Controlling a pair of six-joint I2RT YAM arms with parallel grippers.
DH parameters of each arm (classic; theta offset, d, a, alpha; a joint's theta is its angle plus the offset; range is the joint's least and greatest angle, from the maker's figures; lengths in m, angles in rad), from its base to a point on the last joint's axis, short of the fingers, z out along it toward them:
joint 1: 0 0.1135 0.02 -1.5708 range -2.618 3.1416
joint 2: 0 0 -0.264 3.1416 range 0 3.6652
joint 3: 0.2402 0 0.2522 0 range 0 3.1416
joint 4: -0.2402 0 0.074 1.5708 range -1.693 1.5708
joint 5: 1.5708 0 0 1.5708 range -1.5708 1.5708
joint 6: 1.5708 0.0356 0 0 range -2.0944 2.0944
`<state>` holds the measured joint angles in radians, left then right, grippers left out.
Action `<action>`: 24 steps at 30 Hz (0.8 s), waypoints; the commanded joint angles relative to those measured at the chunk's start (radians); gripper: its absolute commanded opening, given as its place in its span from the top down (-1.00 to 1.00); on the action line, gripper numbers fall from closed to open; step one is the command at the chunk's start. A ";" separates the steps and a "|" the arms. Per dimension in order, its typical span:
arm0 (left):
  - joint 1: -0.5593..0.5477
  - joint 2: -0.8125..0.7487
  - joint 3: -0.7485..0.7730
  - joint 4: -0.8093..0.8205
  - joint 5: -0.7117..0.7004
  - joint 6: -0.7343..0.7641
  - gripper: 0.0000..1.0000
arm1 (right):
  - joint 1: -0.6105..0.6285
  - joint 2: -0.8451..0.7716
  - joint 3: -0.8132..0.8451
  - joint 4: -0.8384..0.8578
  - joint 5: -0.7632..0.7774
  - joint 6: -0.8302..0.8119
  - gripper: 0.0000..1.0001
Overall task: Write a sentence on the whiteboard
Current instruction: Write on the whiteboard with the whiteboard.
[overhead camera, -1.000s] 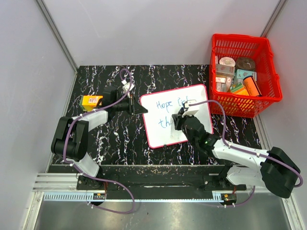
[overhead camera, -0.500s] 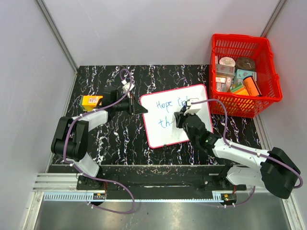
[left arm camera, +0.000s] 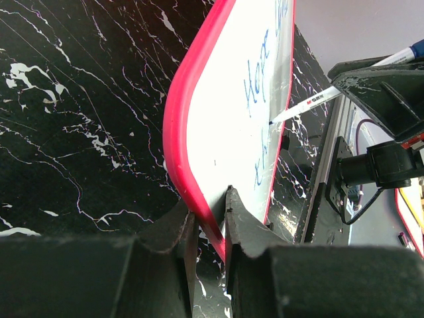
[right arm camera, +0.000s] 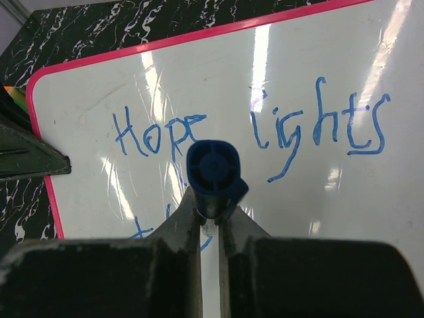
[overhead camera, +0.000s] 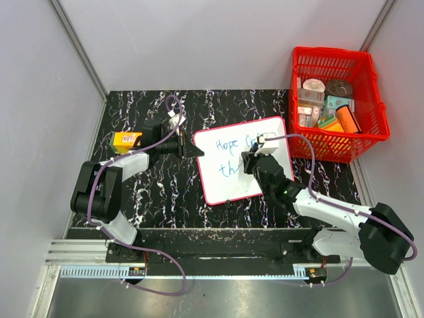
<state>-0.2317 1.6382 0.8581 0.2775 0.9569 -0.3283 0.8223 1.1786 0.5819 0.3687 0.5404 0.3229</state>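
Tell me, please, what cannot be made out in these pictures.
- Second line of the sentence: right wrist view, the marker and right gripper cover most of it; top view, that gripper hides everything after "th".
- Red basket contents: top view, too small to identify.

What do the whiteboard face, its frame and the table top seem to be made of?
The whiteboard face: glossy white coated sheet, since it mirrors bright light streaks; the core is not visible. Its frame: smooth red-pink, probably plastic, judging by the rounded, moulded edge. The table top: black with white veins, like marble, though it may be a printed laminate.
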 commanded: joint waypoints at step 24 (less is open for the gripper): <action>-0.037 0.040 -0.002 -0.027 -0.147 0.172 1.00 | -0.012 -0.013 -0.014 -0.037 -0.089 0.064 1.00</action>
<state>-0.2317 1.6382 0.8581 0.2775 0.9565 -0.3283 0.8204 1.1885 0.5831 0.3637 0.4629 0.3626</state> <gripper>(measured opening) 0.199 0.107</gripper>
